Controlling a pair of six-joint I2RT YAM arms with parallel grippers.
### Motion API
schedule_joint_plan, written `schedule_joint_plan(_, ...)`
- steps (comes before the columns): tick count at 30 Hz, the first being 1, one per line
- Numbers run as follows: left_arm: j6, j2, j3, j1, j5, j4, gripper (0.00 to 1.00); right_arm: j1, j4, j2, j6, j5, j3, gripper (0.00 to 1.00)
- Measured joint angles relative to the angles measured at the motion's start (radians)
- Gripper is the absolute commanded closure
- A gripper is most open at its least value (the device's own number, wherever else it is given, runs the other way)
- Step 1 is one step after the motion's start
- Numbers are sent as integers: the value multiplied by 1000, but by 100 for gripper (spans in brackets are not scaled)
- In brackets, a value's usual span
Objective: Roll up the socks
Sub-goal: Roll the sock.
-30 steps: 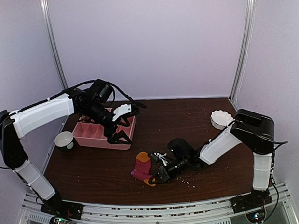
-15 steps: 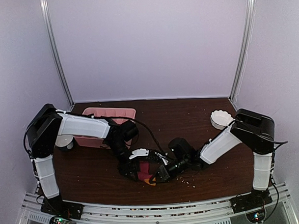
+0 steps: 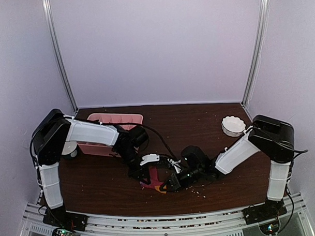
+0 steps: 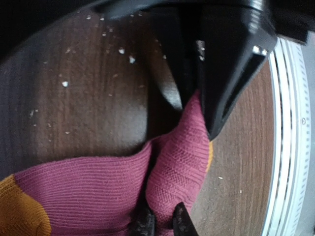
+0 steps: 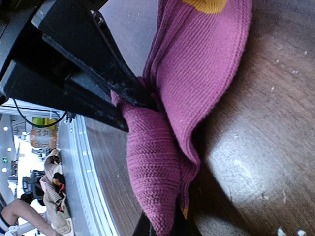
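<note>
Socks point(image 3: 152, 176) lie near front of brown table point(image 3: 97, 182), between both arms. Left gripper point(image 4: 197, 110) pinches fold of socks, fingers tight on cloth. Right gripper point(image 5: 160, 227) clamps other end. Pink tray point(image 3: 103, 120) sits back left.

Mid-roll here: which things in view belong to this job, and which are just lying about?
Job: socks, pinched by left end effector and right end effector.
Lying about: pink tray, white fluted dish, small cup beside the tray, crumbs.
</note>
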Motion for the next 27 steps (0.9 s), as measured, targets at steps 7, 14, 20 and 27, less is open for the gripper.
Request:
schedule_joint_plan(7,27,19,45,-4,-24,-15,100,24,-56,-85,-48,154,-34,33)
schedule_joint_plan(14,42,60,99,-6,-30,-55,100,38,-68,-274,-148,425,-163,0)
schedule_joint_plan(20,101,83,147,-6,-15,-103,100,139,-141,-529,-168,800,-385,1)
schedule_joint_plan(27,192,84,147,-4,35,-141,100,240,-75,-637,-306,1045,-454,0)
